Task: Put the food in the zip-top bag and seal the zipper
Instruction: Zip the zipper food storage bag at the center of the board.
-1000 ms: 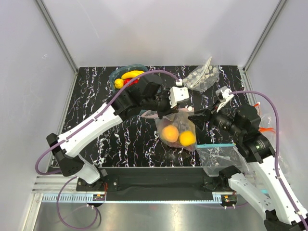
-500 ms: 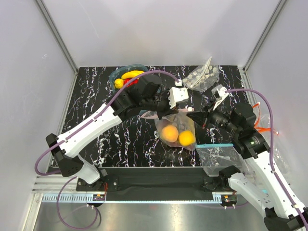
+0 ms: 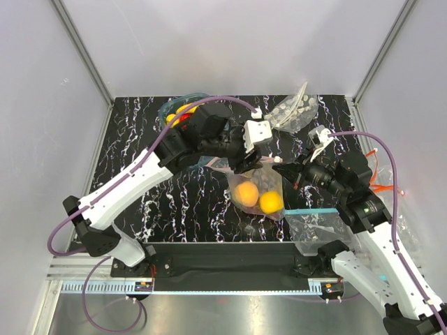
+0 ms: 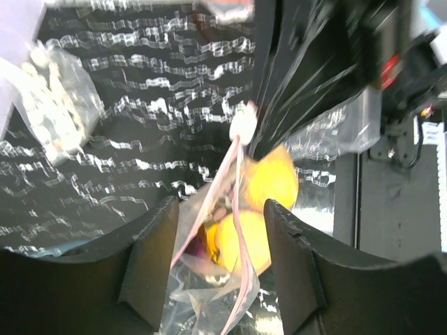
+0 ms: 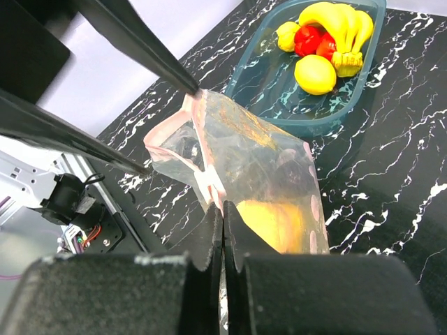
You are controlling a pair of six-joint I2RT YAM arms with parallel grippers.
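Observation:
The zip-top bag (image 3: 257, 190) hangs above mid-table with two orange rounds (image 3: 246, 193) of the food inside. In the right wrist view only orange-yellow food shows through the bag (image 5: 244, 157). My right gripper (image 5: 223, 209) is shut on the pink zipper (image 5: 209, 183) at the bag's mouth, and from above the right gripper (image 3: 280, 166) sits at the bag's right top corner. My left gripper (image 4: 220, 262) is open and straddles the bag's mouth (image 4: 237, 209) without touching it. In the top view the left gripper (image 3: 241, 163) hovers over the bag's top edge.
A teal tray (image 5: 269, 77) at the back left holds a banana (image 5: 335, 21), lemons and red fruit, and the left arm hides part of it from above. A clear bag of white pieces (image 3: 293, 112) lies at the back right. Another clear bag with a teal-blue strip (image 3: 311, 211) lies front right.
The left gripper has opened and let go of the bag's mouth. The right gripper has shut on the pink strip.

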